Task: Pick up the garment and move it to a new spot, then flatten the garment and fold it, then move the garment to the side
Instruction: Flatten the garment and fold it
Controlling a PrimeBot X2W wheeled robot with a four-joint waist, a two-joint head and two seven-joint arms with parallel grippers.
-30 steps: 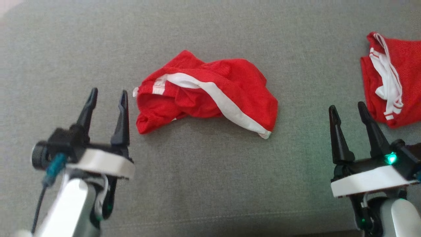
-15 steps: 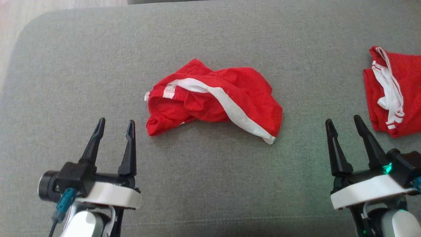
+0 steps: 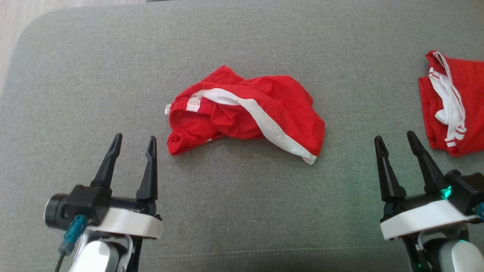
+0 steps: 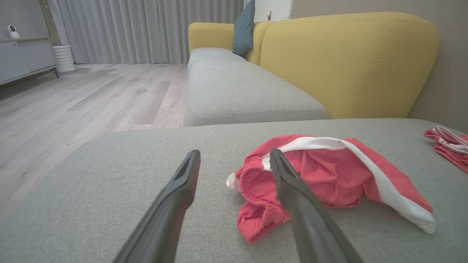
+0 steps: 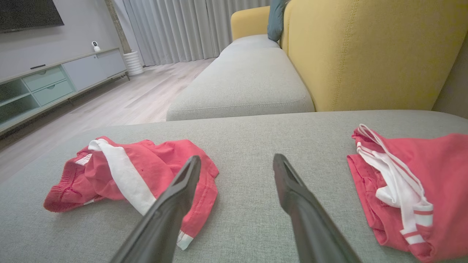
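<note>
while poised over the sofa (image 3: pixel 242 211) with left gripper (image 3: pixel 135 136) and right gripper (image 3: pixel 393 136) spread wide and empty: yet to lift, flatten, fold or shift the crumpled garment (image 3: pixel 245 113).

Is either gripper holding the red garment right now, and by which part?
Nothing is held. The left gripper and right gripper stand open, apart from the crumpled garment.

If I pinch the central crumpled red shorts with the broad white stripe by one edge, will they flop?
Probably floppy: the central crumpled red shorts with the broad white stripe lie in soft folds, so the rest would likely hang. Likely light: the cloth looks thin. Pushed, they would probably bunch on the grey fabric cushion, not slide.
</note>
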